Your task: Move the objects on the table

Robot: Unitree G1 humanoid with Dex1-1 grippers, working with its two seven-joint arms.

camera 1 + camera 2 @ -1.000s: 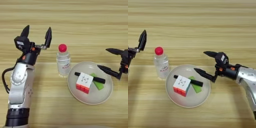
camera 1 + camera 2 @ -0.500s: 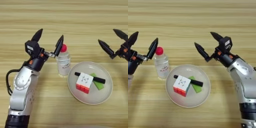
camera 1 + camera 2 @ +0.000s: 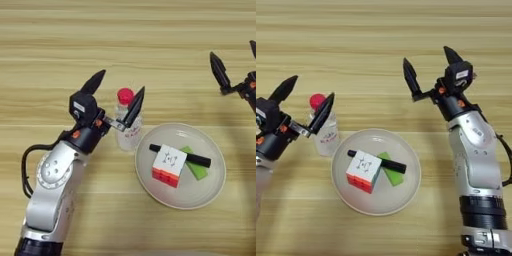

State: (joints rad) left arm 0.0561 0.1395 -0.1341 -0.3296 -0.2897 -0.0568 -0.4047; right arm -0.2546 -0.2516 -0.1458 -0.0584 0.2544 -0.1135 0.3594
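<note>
1. Left gripper [image 3: 116, 96]: fingers spread wide, straddling the bottle [image 3: 127, 122] at cap height, holding nothing.
2. Bottle upright on the bench [image 3: 125, 40], just beside the plate's [image 3: 210, 187] left rim.
3. Plate carries the cube [image 3: 169, 165], the marker [image 3: 197, 160] and the green block [image 3: 196, 167].
4. Right gripper [image 3: 428, 67]: fingers apart, empty, above bare bench beyond the plate's far right rim.

Silver arms, pointed black jaws

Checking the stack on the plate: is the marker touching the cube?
Touching. In the right eye view the marker runs out from directly under the cube with no gap; both lie on the plate.
</note>
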